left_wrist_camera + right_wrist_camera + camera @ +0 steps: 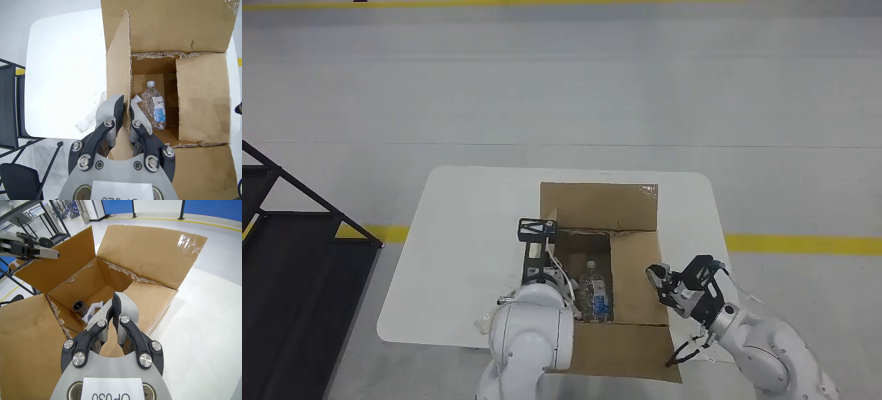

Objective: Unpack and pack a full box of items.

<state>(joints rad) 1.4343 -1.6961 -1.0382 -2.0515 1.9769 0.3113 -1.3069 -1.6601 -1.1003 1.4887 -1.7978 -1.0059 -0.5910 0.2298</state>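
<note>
- The open cardboard box (602, 205) stands on the right half of the white bench (472, 250). Its near flap reaches over the near edge.
- The left gripper (126, 102) is at the box's upright flap (118, 62), the one facing the bench's left edge. Its fingers are narrow and pinch the flap's edge, one outside and one inside.
- The right gripper (116, 298) hangs over the opposite flap, which is folded in over the opening. Its fingers are drawn close together with nothing seen between them.
- On the box floor lie a clear bottle (154, 106), a dark tube (78, 308) and a white piece (92, 311).
- A scrap of tape (90, 115) lies on the bench just beside the box.
</note>
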